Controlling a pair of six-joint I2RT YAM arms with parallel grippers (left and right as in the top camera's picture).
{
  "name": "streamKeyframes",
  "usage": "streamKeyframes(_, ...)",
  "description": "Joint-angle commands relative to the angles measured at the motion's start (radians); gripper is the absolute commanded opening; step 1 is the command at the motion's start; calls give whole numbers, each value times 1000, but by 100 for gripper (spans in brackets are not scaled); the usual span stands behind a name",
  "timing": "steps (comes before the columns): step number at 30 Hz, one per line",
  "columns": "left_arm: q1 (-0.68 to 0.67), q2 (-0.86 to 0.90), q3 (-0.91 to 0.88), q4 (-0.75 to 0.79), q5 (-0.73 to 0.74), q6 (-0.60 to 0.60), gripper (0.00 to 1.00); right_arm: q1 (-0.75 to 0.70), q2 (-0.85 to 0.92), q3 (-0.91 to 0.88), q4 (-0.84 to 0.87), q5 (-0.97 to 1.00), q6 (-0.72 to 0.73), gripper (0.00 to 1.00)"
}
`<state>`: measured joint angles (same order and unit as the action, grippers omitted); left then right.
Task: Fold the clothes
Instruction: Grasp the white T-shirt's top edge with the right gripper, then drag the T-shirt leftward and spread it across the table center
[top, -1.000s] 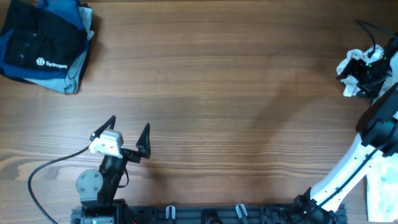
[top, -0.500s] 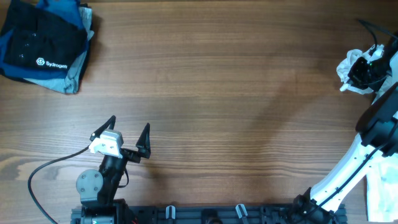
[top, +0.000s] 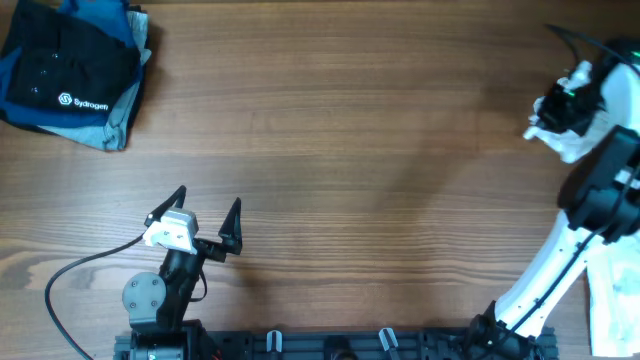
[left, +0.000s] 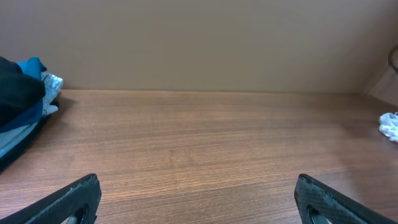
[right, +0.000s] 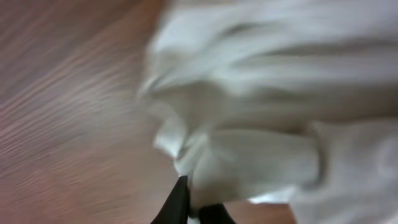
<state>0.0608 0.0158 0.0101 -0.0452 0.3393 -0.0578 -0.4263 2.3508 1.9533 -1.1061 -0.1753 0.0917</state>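
- Folded dark blue-black stack (top: 70, 75) with a white "Sydrogen" logo, lighter blue and grey layers at its edges: far ahead and left of the left gripper (top: 208, 198), well apart from it.
- Brown wood-grain counter (top: 330, 130), grain running left-right, bare ahead of that gripper.
- Black cable (top: 50, 285) loops on the counter behind and left of the gripper.
- Plain tan wall (left: 199, 43) straight ahead, past the counter's far edge.

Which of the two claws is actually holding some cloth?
The right gripper, at the table's far right edge: it pinches the white garment. The left gripper hangs open over bare wood, holding nothing.
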Motion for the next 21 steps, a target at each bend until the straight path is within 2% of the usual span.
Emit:
streamKeyframes(1, -3, 0, -4, -1, 12, -2, 100, 114, 11, 22, -13, 6, -13, 4)
streamKeyframes(21, -3, 10, -4, -1, 13, -2, 100, 579, 5, 79, -93, 72, -27, 4)
